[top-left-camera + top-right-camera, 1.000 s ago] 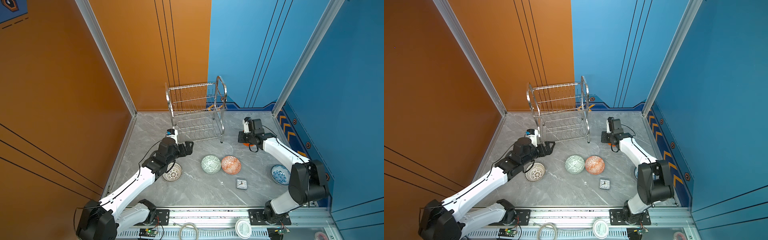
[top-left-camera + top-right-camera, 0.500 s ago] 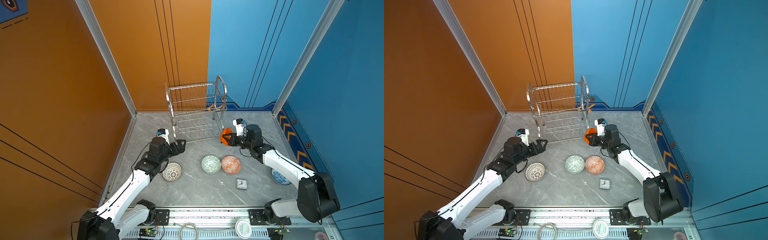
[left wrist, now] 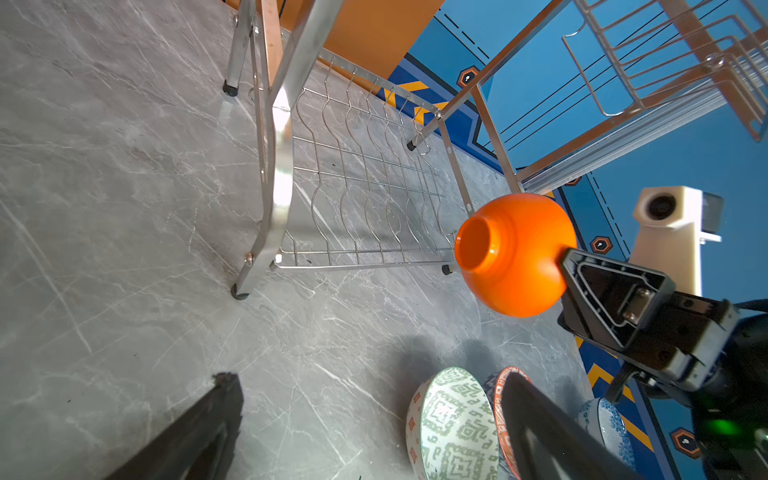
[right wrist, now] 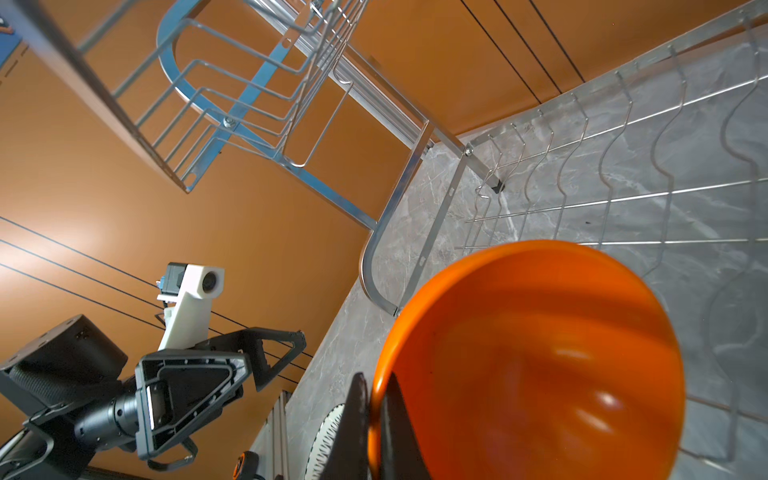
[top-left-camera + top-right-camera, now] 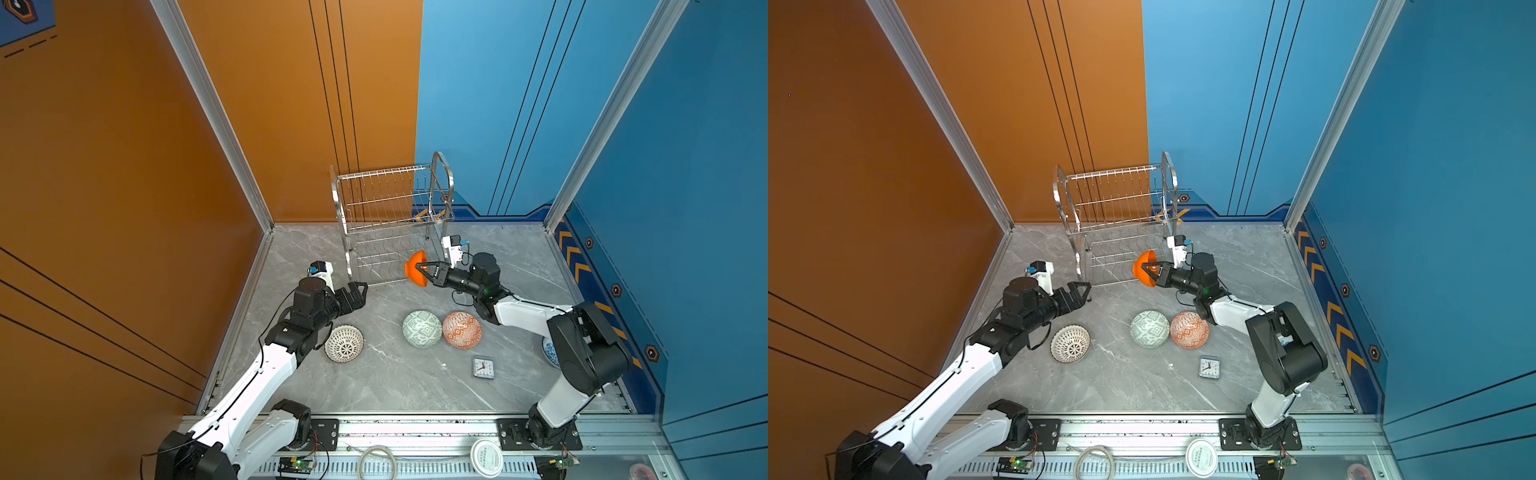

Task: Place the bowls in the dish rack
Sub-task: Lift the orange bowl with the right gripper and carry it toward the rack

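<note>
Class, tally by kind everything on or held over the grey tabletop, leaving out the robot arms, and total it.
Bowls: 5 (plain orange bowl, white-lattice bowl, green-patterned bowl, orange-red-patterned bowl, blue-patterned bowl)
Silver wire dish rack: 1
Small square clock: 1
Total: 7

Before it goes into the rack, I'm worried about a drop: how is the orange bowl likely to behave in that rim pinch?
The orange bowl looks glossy, so probably slippery. The right gripper pinches only its rim, so it may swivel if bumped against the dish rack. It looks hard and rigid, likely to chip rather than flex.
</note>
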`<state>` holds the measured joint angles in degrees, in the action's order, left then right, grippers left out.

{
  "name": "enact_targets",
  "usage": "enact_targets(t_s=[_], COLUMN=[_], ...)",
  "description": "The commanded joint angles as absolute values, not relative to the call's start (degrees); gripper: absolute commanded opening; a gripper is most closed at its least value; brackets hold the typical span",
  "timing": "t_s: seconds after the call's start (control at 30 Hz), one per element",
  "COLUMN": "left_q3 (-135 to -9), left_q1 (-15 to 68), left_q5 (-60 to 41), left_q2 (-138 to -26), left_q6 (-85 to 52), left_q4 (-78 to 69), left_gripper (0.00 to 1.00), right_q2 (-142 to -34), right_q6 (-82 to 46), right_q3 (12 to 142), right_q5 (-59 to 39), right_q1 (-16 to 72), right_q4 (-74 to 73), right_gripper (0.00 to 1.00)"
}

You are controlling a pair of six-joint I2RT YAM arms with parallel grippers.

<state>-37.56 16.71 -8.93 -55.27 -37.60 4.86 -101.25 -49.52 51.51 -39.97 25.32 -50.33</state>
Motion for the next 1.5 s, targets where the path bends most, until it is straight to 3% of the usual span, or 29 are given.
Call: enact_targets(t_s=[0.0,0.7,1.47], left_q3=[-36.67,-36.66,-36.31], left_q1=[15.69,12.31,10.76], left_q5=[-10.44,-12.15,-13.23], left_q2=[-54.12,-55.26,-55.63], left_q6=[-38.08,-38.34,-38.06], left_q4=[6.50,6.42,6.16], left_gripper=[0.98,0.98,0.98], right_q2=[-103.55,-124.11,-135.06], right_q6=[-54.31,-62.69,-64.34], right_q3=[56.28,76.32,92.32], right_q5=[-41.92,-40.39,-39.44], right_q1=[26.34,31.41,32.17], right_q4=[-60.91,-65.25,-59.40], right_gripper=[0.00,0.00,0.00])
